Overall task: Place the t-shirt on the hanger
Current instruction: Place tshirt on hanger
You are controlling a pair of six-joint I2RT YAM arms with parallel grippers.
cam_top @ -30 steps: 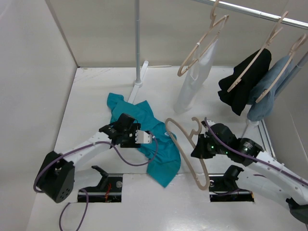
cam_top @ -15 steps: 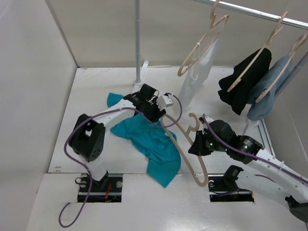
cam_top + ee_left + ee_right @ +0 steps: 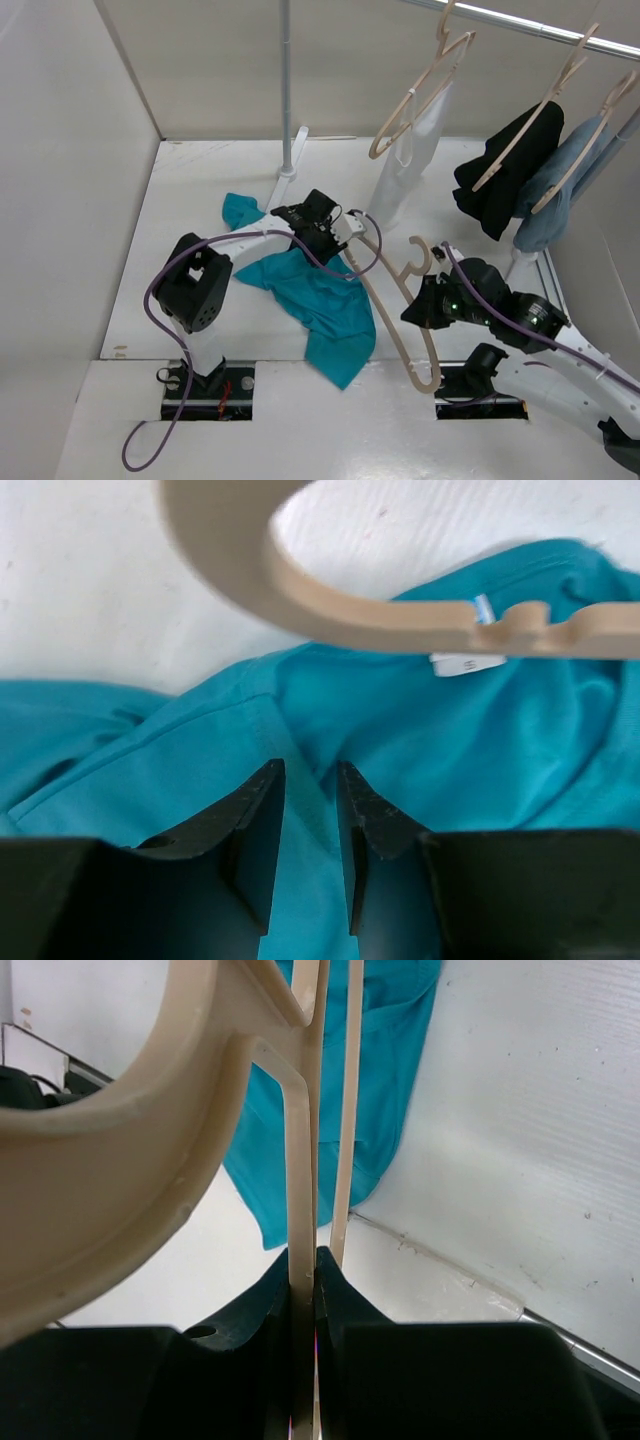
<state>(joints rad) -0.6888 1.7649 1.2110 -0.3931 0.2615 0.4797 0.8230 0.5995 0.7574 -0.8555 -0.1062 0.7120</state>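
The left claw (image 3: 310, 772) is still closing over the t-shirt (image 3: 500, 750), which spreads beneath and ahead of it. The hanger (image 3: 400, 630) crosses just beyond its tips, its thin bar pinched by the right claw (image 3: 303, 1265). White tabletop (image 3: 180, 210), pale walls (image 3: 200, 60).

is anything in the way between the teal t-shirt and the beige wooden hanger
nothing visible does: the pale beige wooden hanger, clamped in the right gripper, lies right at the collar of the teal cloth t-shirt, which the left gripper is closing on
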